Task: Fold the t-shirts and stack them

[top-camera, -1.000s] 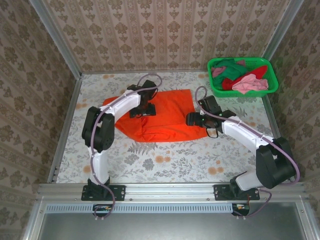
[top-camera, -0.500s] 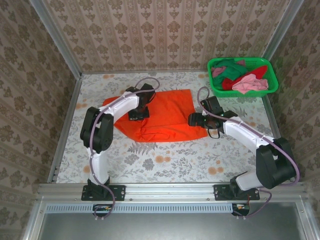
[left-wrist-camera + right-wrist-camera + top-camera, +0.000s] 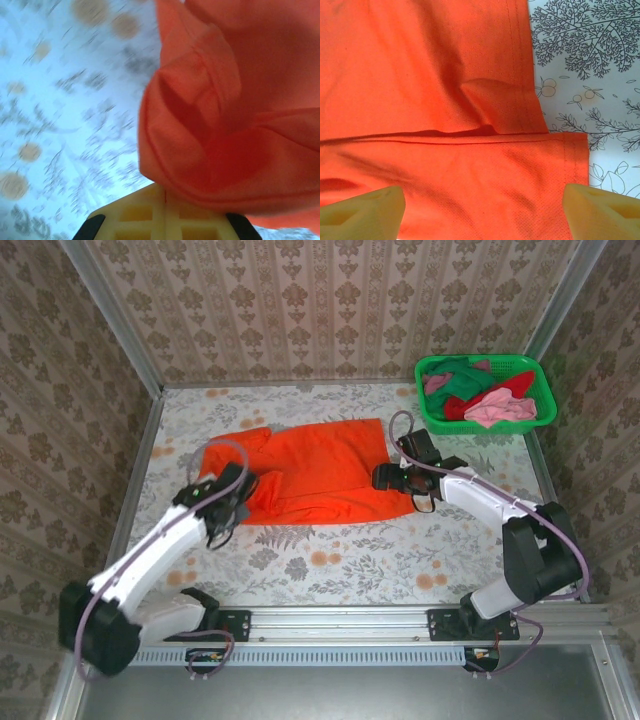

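Orange t-shirt (image 3: 320,465) lies spread mid-counter (image 3: 340,560). The left jaws, at its 8 o'clock corner, are closed tight on bunched cloth, which the left wrist view shows close up. The right jaws, at its 3 o'clock edge, stand wide apart over the folded hem, gripping nothing. A green mesh basket (image 3: 424,395) at 2 o'clock holds pink, red and dark green t-shirts (image 3: 495,408).

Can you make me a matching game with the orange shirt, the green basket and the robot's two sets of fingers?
Things:
1. orange t-shirt
2. green mesh basket
3. left fingers
4. right fingers

Where or how:
A. open over the shirt's hem
B. far right corner, holding other t-shirts
C. spread on the table
D. shut on orange cloth

Pairs: 1-C, 2-B, 3-D, 4-A
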Motion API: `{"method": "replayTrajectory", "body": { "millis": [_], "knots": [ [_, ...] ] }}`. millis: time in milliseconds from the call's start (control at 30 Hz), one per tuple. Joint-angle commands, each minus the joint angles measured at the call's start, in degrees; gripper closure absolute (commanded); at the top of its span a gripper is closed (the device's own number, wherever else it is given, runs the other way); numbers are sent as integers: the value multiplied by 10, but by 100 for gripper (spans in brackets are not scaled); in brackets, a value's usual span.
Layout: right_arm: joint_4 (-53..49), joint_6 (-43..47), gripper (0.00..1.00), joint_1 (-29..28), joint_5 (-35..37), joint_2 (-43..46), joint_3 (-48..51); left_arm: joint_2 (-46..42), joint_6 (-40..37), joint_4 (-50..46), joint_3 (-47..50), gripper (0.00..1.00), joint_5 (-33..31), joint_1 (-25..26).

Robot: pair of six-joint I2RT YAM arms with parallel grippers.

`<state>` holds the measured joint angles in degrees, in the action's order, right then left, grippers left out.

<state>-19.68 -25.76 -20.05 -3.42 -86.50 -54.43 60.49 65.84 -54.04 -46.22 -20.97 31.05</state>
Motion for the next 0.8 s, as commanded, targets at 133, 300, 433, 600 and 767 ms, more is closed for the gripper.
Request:
{"method": "replayTrajectory", "body": {
  "millis": [133,300,433,600,767],
  "knots": [
    [5,6,17,4,-21,-26,-36,-146,180,-38,133,37,25,-66],
    [0,13,17,3,-22,-35,-49,-138,187,-127,84,6,-11,-67],
    [-3,6,17,4,-24,-49,-55,-108,169,-131,49,0,-16,-65],
    [-12,-6,19,5,-38,-104,-85,-66,106,-19,43,0,11,-84],
    [-13,-2,32,5,-49,-176,-134,40,57,129,67,6,106,-154]
  ]
}}
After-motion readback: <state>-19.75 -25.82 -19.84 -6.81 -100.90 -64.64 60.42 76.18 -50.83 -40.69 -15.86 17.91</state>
